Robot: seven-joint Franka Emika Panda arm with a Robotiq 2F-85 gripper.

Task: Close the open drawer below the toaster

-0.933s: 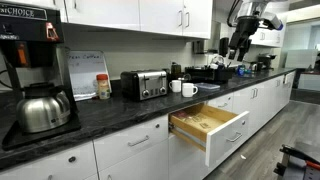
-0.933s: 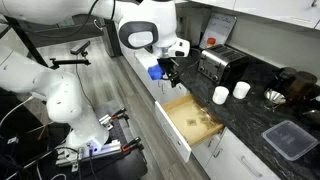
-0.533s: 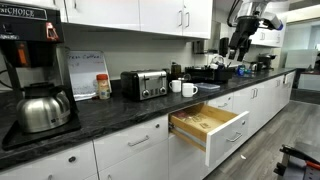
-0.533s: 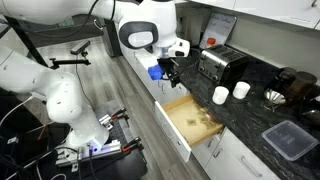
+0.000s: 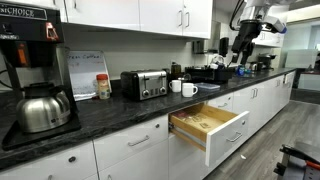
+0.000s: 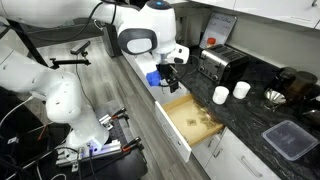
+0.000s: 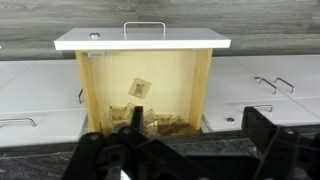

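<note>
The only writing I can read is "CHOICE", in white on the top of the black coffee maker (image 5: 25, 45). A white sign (image 5: 85, 70) leans against the wall behind a small jar (image 5: 103, 87); its handwriting is too small to read. In the wrist view a small printed packet (image 7: 138, 89) lies in the drawer, and its label is illegible too.

The drawer (image 5: 208, 124) stands pulled out from the run of white cabinets (image 5: 130, 150), under the dark speckled countertop (image 5: 110, 108). The toaster (image 5: 145, 84) sits on that countertop above and a little to one side, with 2 white mugs (image 5: 183, 88) just beside it, right over the drawer. From my wrist I look straight down into the light wood interior, with the white front and its silver bar handle (image 7: 144, 27) at the top of the view.

My gripper (image 6: 168, 80) hangs in the air near the toaster end of the drawer, touching nothing. Its 2 fingers (image 7: 105, 158) stand wide apart and hold nothing.

The floor (image 6: 100, 90) is grey wood-look plank, and more white cabinets hang on the wall above the counter.
</note>
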